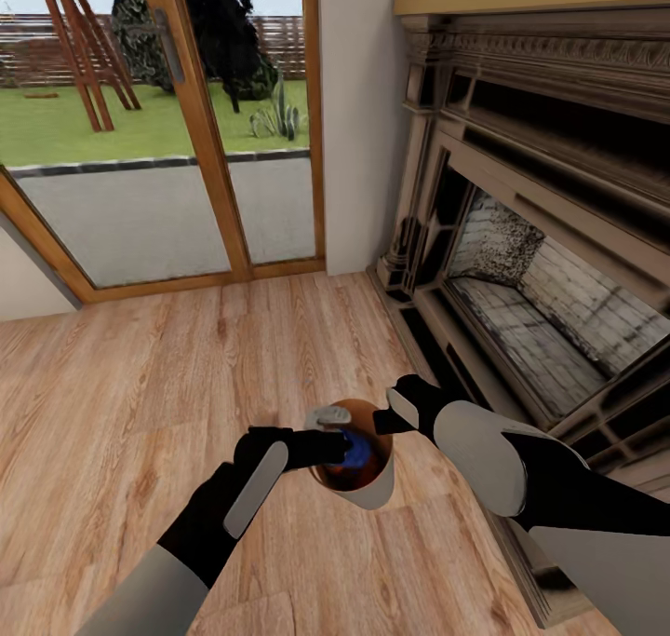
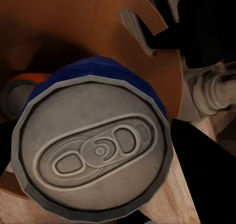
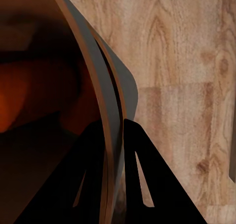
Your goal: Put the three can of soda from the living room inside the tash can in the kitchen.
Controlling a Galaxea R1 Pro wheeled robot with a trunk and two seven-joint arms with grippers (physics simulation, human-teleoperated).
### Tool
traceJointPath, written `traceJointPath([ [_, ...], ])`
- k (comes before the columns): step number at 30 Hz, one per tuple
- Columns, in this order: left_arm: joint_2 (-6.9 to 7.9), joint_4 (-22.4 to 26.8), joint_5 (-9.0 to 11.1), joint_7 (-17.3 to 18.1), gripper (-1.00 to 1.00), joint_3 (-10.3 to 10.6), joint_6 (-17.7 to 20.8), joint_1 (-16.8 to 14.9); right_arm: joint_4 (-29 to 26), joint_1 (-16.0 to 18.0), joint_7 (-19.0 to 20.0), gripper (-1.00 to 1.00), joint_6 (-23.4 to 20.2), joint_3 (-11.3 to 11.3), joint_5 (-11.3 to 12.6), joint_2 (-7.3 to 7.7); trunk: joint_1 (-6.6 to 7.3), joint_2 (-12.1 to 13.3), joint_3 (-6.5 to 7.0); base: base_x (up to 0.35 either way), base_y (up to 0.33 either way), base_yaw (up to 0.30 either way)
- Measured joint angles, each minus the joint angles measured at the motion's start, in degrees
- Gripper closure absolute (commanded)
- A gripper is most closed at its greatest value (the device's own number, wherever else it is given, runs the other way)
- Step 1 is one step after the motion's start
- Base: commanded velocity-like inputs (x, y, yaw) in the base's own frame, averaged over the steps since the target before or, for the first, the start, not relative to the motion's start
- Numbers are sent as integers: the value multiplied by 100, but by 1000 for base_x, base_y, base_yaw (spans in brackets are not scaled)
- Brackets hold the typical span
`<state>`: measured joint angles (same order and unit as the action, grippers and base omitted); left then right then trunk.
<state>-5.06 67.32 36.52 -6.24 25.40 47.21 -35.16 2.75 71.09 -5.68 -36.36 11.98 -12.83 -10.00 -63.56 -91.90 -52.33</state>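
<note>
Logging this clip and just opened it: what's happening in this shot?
The robot is by the fireplace in the living room. Its right gripper pinches the rim of the trash can, holding it above the wood floor. The left gripper holds the dark blue soda can at the bin's mouth. An orange can already lies inside.

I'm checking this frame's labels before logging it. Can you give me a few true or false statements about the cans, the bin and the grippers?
1. The right gripper pinches the bin's rim. True.
2. The blue can lies on the floor. False: it is over the bin's opening, at the left gripper.
3. An orange can is inside the bin. True.
4. The bin stands beside a fridge. False: it is near a fireplace.
</note>
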Motion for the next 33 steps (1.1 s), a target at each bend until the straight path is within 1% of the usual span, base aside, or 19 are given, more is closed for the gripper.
traceJointPath([
  [4,-25,-169,-3,-15,100,9,-199,0,5,0,-1,100,-1,-8,-4,0,0,0,0,0,0,0],
  [9,-54,-485,-8,-30,100,182,-589,-14,8,-5,-1,100,-4,-8,0,0,0,0,0,0,0,0],
  [12,-92,-803,3,-48,100,332,-893,-48,9,-27,-2,100,-8,-8,3,0,0,0,0,0,0,0],
  [16,-156,-923,-2,-85,100,394,-1030,-58,7,-33,5,100,-9,-9,-4,0,0,0,0,0,0,0],
  [19,-163,-944,-5,-95,100,422,-1094,-60,7,-34,7,100,-9,-7,-3,0,0,0,0,0,0,0],
  [21,-170,-959,-49,-105,100,471,-1187,-61,8,-36,7,100,-11,-7,-1,0,0,0,0,0,0,0],
  [23,-178,-966,-179,-110,100,507,-1251,-60,8,-40,37,100,-11,-25,-11,0,0,0,0,0,0,0],
  [24,-181,-969,-256,-112,100,520,-1278,-59,8,-41,127,100,-18,-73,-37,0,0,0,0,0,0,0],
  [26,-185,-971,-322,-113,100,532,-1303,-60,10,-43,313,100,-62,-90,-35,0,0,0,0,0,0,0],
  [28,-187,-978,-363,-114,100,540,-1323,-61,12,-46,472,100,-113,5,19,0,0,0,0,0,0,0],
  [30,-189,-1028,-383,-115,100,543,-1331,-61,6,-46,542,100,-134,97,47,0,0,0,0,0,0,0],
  [31,-193,-1061,-386,-114,100,544,-1334,-61,7,-46,553,100,-138,85,46,0,0,0,0,0,0,0],
  [33,-223,-1173,-391,-115,100,545,-1381,-61,7,-50,557,100,-148,-15,-16,0,0,0,0,0,0,0],
])
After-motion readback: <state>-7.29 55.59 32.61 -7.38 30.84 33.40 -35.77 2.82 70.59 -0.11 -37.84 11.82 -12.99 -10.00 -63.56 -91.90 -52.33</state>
